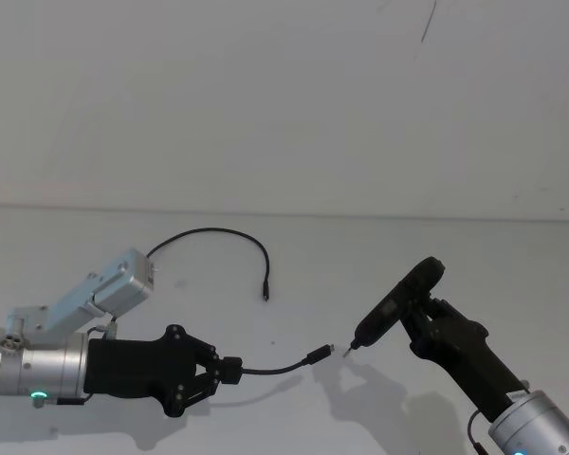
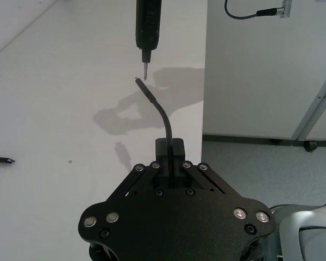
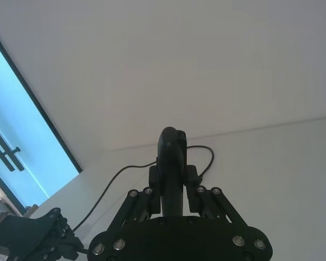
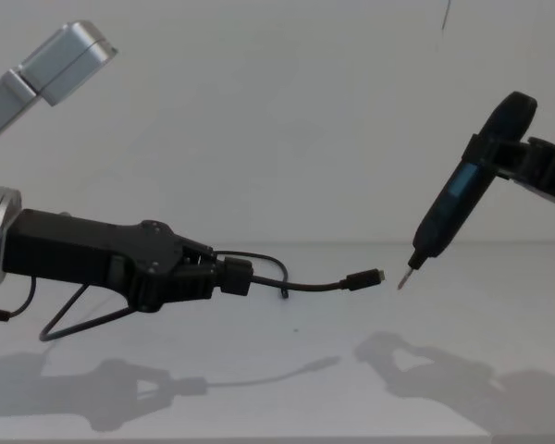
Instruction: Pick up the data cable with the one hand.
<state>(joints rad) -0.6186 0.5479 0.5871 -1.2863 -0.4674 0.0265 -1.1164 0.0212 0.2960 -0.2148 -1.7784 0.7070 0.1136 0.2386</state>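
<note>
My left gripper [image 1: 226,370] is shut on the data cable [image 1: 280,366] a short way from one plug [image 1: 320,354]. That plug sticks out to the right, held above the table [image 4: 363,277]. The cable's other plug [image 1: 265,294] lies on the table farther back, and the cord curls from it toward my left arm. My right gripper [image 1: 427,318] is shut on a thick black pen-shaped tool [image 1: 398,301]. The tool's metal tip [image 4: 404,279] hangs just right of the held plug, with a small gap between them. In the left wrist view the cable [image 2: 160,111] rises from the gripper [image 2: 169,149] toward that tool [image 2: 148,24].
The white table [image 1: 436,256] runs back to a plain white wall. Its near edge drops off, with grey floor beyond. A loop of cord [image 4: 74,316] hangs under my left arm. A glass panel [image 3: 16,136] stands off to one side.
</note>
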